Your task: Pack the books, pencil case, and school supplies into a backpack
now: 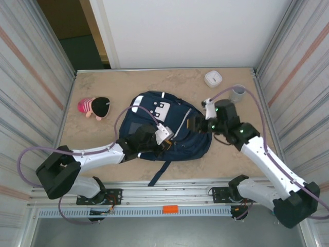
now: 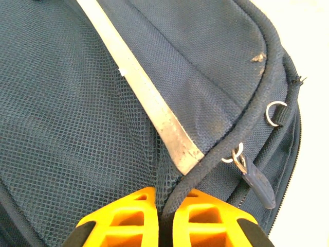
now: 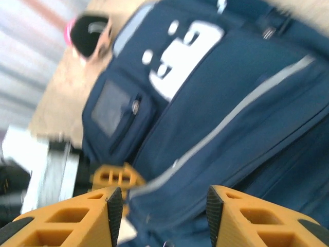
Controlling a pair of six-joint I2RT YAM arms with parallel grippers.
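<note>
The navy backpack (image 1: pixel 169 110) lies flat in the middle of the table, its white patch (image 1: pixel 163 108) facing up. My left gripper (image 1: pixel 165 140) is at its near edge, shut on the backpack's dark piping and mesh (image 2: pixel 165 198), next to a zipper pull (image 2: pixel 255 179) and a worn reflective strip (image 2: pixel 149 98). My right gripper (image 1: pixel 194 125) hovers open over the backpack's right side with nothing between its fingers (image 3: pixel 162 203); the backpack (image 3: pixel 216 103) lies beyond them. The books, pencil case and school supplies are out of view.
A pink and black plush toy (image 1: pixel 94 107) lies left of the backpack. A white round device (image 1: pixel 213 78) and a grey cup (image 1: pixel 237 93) stand at the back right. Corrugated walls close in both sides of the table.
</note>
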